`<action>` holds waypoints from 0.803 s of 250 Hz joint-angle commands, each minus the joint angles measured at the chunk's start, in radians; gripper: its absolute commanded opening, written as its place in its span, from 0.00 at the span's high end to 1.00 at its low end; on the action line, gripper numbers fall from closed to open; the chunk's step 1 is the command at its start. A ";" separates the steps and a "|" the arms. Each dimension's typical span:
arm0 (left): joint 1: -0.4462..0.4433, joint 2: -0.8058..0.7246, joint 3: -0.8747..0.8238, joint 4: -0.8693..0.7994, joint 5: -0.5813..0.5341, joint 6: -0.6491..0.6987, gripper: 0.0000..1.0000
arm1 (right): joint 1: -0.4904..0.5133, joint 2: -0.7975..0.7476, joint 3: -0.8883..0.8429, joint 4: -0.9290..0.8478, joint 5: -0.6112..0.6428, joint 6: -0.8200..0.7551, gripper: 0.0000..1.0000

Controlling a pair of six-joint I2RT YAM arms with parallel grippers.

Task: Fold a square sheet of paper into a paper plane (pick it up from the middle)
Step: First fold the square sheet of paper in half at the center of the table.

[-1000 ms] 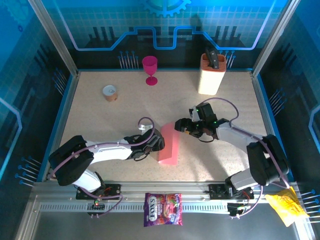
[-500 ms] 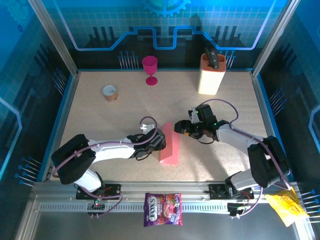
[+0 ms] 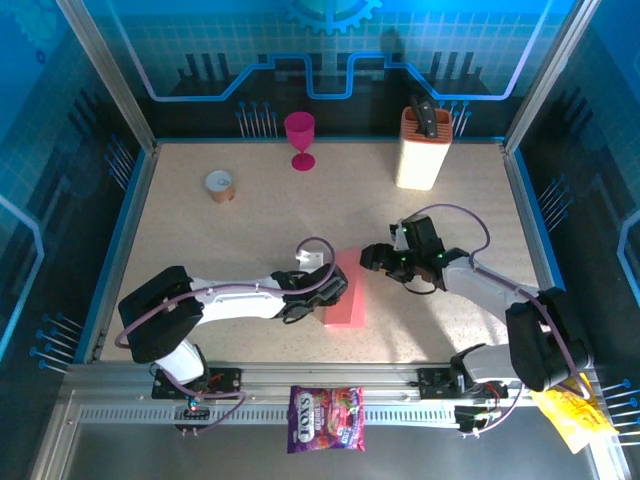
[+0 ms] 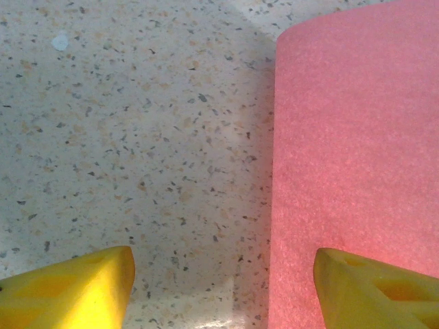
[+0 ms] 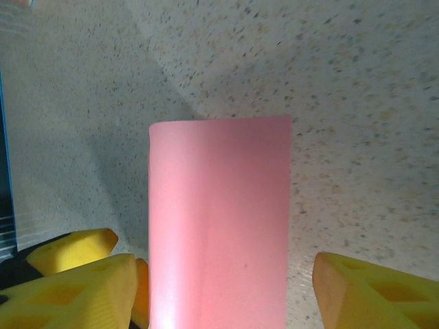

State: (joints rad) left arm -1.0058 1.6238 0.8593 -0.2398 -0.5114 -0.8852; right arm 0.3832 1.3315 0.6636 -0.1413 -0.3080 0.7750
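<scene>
The square sheet of paper (image 3: 347, 290) is salmon pink and lies doubled over into a narrow strip on the table, with a soft rounded fold. It has the form of a strip, and no paper plane is in view. My left gripper (image 3: 325, 293) is open at the strip's left edge. In the left wrist view one yellow fingertip (image 4: 377, 288) is over the paper (image 4: 357, 157) and the other is on bare table. My right gripper (image 3: 376, 258) is open at the strip's far end. In the right wrist view its fingers (image 5: 374, 295) straddle the paper (image 5: 219, 219), with a gap on the right.
A magenta goblet (image 3: 299, 135) and a cream knife block (image 3: 423, 150) stand at the back. A small round roll (image 3: 220, 184) lies at the far left. A purple candy bag (image 3: 326, 417) and a yellow wrapper (image 3: 570, 410) lie on the front rail.
The raised, tilted paper has come down flatter and shifted slightly right. My left gripper has shifted slightly right, still at its edge. My right gripper has moved right and lower, its jaws narrowing a little.
</scene>
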 commanded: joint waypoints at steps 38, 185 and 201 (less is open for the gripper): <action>-0.029 0.063 0.072 -0.088 -0.064 0.029 0.28 | -0.032 -0.067 -0.025 -0.019 -0.003 0.009 0.45; -0.030 0.137 0.149 -0.222 -0.107 -0.055 0.25 | 0.034 0.085 -0.029 0.078 -0.065 0.005 0.67; -0.031 0.138 0.150 -0.213 -0.101 -0.047 0.25 | 0.037 0.092 -0.024 0.080 -0.066 0.001 0.72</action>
State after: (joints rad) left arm -1.0302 1.7496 0.9871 -0.4297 -0.5957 -0.9295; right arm 0.4053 1.4052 0.6384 -0.0902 -0.3527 0.7822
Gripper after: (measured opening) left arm 0.748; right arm 0.333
